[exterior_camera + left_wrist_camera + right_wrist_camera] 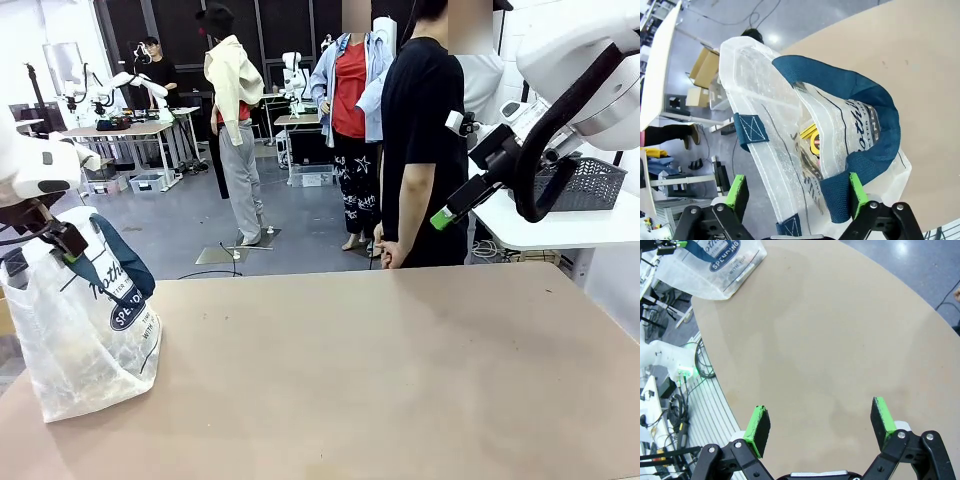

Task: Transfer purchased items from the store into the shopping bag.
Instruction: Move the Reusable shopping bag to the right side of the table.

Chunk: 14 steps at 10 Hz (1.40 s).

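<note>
The shopping bag [85, 330], translucent plastic with navy handles and a navy lettered patch, stands at the table's left edge. My left gripper [62, 243] hovers at its top. In the left wrist view that gripper [796, 196] is open, its green pads on either side of the shopping bag's [770, 115] upper edge, and a navy handle loop [860, 100] lies close by the right pad. One of the purchased items [812, 137], yellow and orange, shows dimly inside the bag's mouth. My right gripper [450, 208] hangs open high over the table's far right, and its wrist view shows nothing between its fingers [821, 420].
A person in black [420, 150] stands at the table's far edge, hands down. A dark lattice basket [590, 185] sits on a white side table at the right. The brown tabletop [380, 370] stretches bare from the bag to the right. Boxes and cables lie on the floor past the left edge.
</note>
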Each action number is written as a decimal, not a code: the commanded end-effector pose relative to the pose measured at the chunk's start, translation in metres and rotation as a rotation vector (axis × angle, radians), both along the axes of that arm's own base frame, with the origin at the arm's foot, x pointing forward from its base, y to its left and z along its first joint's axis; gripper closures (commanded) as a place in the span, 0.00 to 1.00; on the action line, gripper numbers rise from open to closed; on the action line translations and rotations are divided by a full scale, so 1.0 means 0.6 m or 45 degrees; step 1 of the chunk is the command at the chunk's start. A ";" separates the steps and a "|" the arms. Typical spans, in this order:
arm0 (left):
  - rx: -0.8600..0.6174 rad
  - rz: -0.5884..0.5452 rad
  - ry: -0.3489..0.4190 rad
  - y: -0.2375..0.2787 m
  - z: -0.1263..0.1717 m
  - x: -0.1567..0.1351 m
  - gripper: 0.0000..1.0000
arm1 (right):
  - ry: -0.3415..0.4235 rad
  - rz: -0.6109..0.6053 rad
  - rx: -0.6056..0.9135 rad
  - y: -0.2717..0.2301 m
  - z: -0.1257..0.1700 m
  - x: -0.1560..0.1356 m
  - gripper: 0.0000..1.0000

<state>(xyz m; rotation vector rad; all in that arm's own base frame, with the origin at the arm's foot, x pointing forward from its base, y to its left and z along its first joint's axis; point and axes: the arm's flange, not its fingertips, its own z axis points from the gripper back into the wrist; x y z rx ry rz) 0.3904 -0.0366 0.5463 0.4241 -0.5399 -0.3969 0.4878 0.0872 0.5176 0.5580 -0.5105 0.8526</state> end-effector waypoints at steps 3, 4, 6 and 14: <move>-0.056 -0.057 0.001 -0.002 0.038 0.017 0.00 | 0.028 -0.009 -0.003 0.001 0.005 0.003 0.00; -0.083 -0.079 0.009 -0.006 0.049 0.031 0.00 | 0.028 -0.009 -0.003 0.001 0.005 0.003 0.00; -0.092 -0.104 -0.006 -0.009 0.062 0.054 0.00 | 0.028 -0.009 -0.003 0.001 0.005 0.003 0.00; -0.071 -0.105 -0.036 -0.013 0.073 0.076 0.00 | 0.028 -0.009 -0.003 0.001 0.005 0.003 0.00</move>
